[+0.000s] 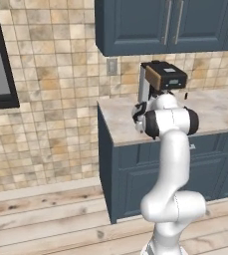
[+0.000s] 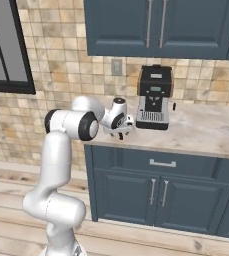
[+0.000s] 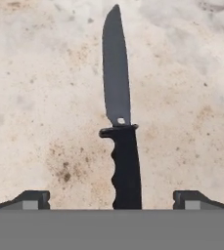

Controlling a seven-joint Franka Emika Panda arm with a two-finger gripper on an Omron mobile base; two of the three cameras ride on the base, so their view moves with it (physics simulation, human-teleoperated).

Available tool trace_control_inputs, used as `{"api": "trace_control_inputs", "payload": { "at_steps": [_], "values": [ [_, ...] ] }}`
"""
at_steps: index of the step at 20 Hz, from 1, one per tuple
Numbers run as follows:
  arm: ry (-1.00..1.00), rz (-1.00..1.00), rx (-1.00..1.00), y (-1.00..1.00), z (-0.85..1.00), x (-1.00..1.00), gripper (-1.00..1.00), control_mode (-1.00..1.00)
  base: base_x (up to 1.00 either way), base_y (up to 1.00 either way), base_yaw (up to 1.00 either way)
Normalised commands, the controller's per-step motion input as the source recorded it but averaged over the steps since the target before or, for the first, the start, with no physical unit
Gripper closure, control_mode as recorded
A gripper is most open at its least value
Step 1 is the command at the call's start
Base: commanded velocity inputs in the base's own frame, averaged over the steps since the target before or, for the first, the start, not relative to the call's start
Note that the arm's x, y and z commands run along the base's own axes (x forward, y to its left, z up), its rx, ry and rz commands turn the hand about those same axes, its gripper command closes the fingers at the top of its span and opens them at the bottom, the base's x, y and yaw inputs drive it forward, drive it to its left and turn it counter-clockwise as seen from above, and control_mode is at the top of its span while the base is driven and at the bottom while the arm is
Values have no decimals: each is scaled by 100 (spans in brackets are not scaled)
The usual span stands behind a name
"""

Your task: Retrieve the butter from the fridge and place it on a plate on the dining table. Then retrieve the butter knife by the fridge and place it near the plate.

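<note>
Butter knife [image 3: 121,132] lies lengthwise up frame centre, handle low between the gripper [image 3: 111,199] fingertips, which stand wide apart.

One butter knife [image 3: 121,127] lies on the beige counter [image 2: 206,130]; one black coffee machine [image 2: 154,97] stands toward its back edge, right of one wall outlet [image 2: 116,66].

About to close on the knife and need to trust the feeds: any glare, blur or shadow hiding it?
Hand view: knife sharp, evenly lit, no glare, lying flat on the mottled counter between the open fingertips. Left base view: soft render, arm blocks the gripper. Right base view: gripper small, low over the counter edge, by the coffee machine; knife too small to make out.
</note>
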Motion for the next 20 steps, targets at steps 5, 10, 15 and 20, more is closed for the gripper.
{"api": "trace_control_inputs", "payload": {
  "at_steps": [5, 10, 15, 20],
  "values": [
    [0, 0, 0, 0, -23, 3, -100, -100, 0, 0, 0],
    [0, 0, 0, -3, -3, 16, -100, -100, 0, 0, 0],
    [0, 0, 0, -15, -3, 16, -100, -100, 0, 0, 0],
    [0, 0, 0, -26, -25, 3, -100, -100, 0, 0, 0]
  ]
}}
